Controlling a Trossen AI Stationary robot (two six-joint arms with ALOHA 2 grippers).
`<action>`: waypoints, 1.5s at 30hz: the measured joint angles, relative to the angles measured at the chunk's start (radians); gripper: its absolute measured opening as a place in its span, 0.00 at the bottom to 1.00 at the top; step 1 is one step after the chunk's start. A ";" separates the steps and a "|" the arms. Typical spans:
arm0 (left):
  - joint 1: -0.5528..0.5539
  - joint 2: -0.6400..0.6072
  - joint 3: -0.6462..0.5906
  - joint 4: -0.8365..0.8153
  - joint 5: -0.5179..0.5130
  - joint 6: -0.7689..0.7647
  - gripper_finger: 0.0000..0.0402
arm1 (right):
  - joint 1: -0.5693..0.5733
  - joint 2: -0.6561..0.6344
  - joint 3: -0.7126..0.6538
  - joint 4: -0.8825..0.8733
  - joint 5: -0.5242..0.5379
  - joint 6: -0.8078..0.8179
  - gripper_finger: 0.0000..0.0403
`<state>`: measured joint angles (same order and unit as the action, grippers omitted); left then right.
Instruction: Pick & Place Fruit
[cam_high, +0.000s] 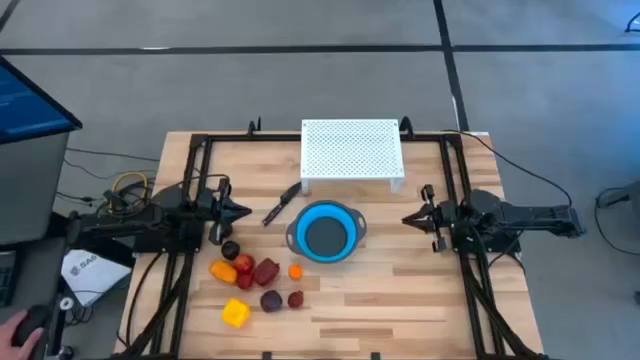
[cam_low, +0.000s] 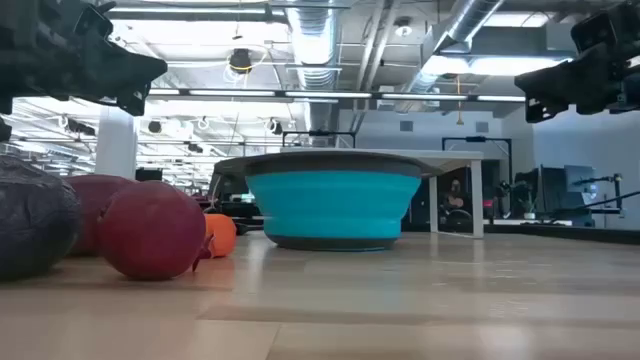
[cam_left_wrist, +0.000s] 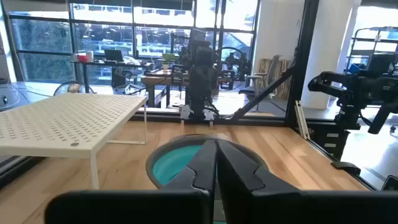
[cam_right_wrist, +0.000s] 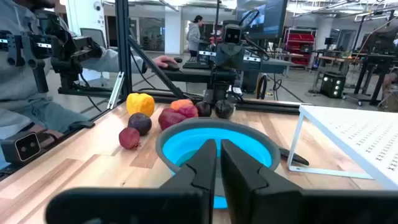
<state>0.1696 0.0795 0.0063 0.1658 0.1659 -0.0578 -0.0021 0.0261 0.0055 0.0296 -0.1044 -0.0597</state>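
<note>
Between my two grippers sits the blue bowl (cam_high: 325, 232), empty, its grey floor bare. My left gripper (cam_high: 240, 211) hangs above the table with its fingers pressed together and nothing in them, tips aimed across at the bowl. My right gripper (cam_high: 408, 219) mirrors it from the other side, also clenched on nothing, tips likewise pointing at the bowl; both stand well apart from its rim.

I see the fruit (cam_high: 257, 281) clustered on the wood just beside my left gripper, toward the table's front edge, none of it in the bowl. Nearest the left fingertips lies a dark purple piece (cam_high: 231, 250). Past that come an orange-yellow piece (cam_high: 223, 271), three red pieces touching each other (cam_high: 266, 271), and a small orange one (cam_high: 295, 271) closest to the bowl. Farther out are another dark purple piece (cam_high: 270, 300), a small red one (cam_high: 296, 299) and the blocky yellow piece (cam_high: 236, 314), the farthest from my left gripper.

From my right gripper the whole cluster is beyond the bowl, with the yellow piece (cam_right_wrist: 139, 102) standing tallest.

A slim black knife (cam_high: 279, 204) lies slanted on the wood between my left gripper and the bowl, touching neither. Behind the bowl stands a white perforated shelf (cam_high: 351, 152) on short legs.

A person's hand (cam_high: 22, 326) rests on a dark object off the table, behind my left arm.
</note>
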 joint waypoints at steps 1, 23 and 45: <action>0.000 0.000 0.000 0.000 0.000 0.000 0.02 | 0.000 0.000 0.000 0.000 0.000 0.000 0.04; 0.000 0.000 0.000 0.000 0.000 0.000 0.02 | 0.000 0.000 0.000 0.000 0.000 0.000 0.04; 0.000 0.000 0.000 0.055 -0.024 0.393 0.02 | 0.000 0.000 0.000 0.000 0.000 0.000 0.04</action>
<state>0.1696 0.0795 0.0065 0.2206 0.1415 0.3350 -0.0021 0.0260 0.0059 0.0298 -0.1045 -0.0597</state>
